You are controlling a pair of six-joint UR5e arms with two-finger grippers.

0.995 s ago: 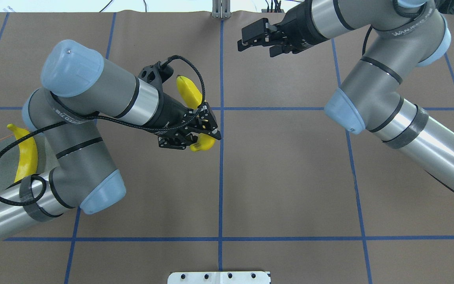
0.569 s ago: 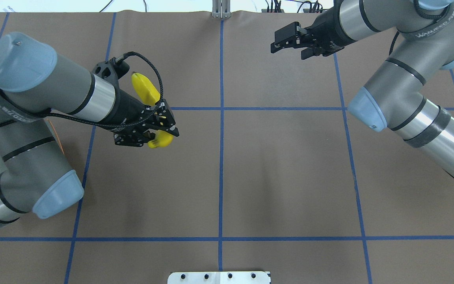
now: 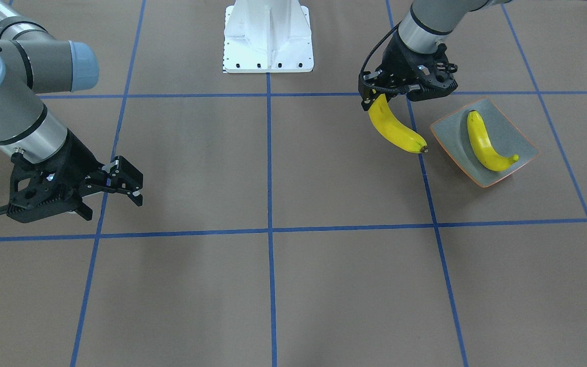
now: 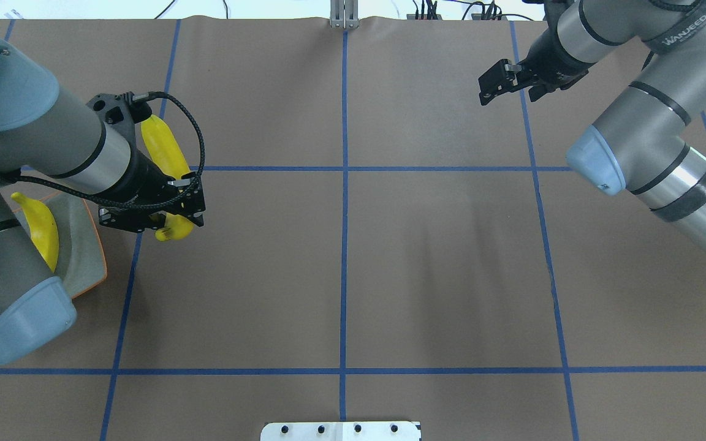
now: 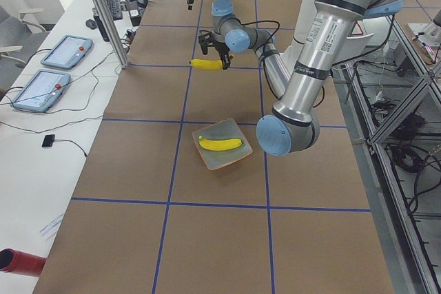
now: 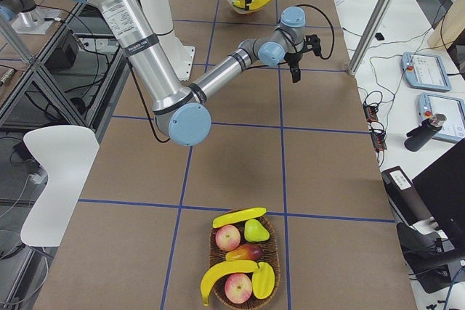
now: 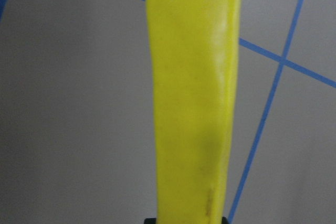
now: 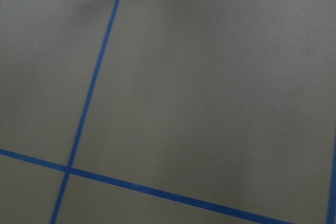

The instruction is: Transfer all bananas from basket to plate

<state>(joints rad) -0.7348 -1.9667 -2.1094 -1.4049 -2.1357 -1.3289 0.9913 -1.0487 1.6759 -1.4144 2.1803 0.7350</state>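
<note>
My left gripper [image 4: 158, 219] is shut on one end of a yellow banana [image 4: 164, 150], which hangs above the table just beside the plate [image 4: 83, 248]. The overhead view has this banana right of the plate; the front-facing view shows the banana [image 3: 395, 131] left of the grey-green plate [image 3: 510, 132]. Another banana [image 3: 483, 142] lies on the plate. The held banana [image 7: 191, 103] fills the left wrist view. My right gripper [image 4: 505, 82] is open and holds nothing, far off over the bare table. The basket [image 6: 218, 252] shows at the top edge of the left view and in the exterior right view, with two bananas [image 6: 239, 217] among other fruit.
Apples, a pear and other fruit share the basket. The robot's white base [image 3: 269, 35] stands at the table's middle edge. Blue tape lines cross the brown tabletop [image 4: 439, 263]. Tablets [image 5: 65, 53] and cables lie on a side bench.
My left arm has swung left with the banana, from the table's middle to the plate's edge. My right arm has drawn back to the right, gripper still open.
</note>
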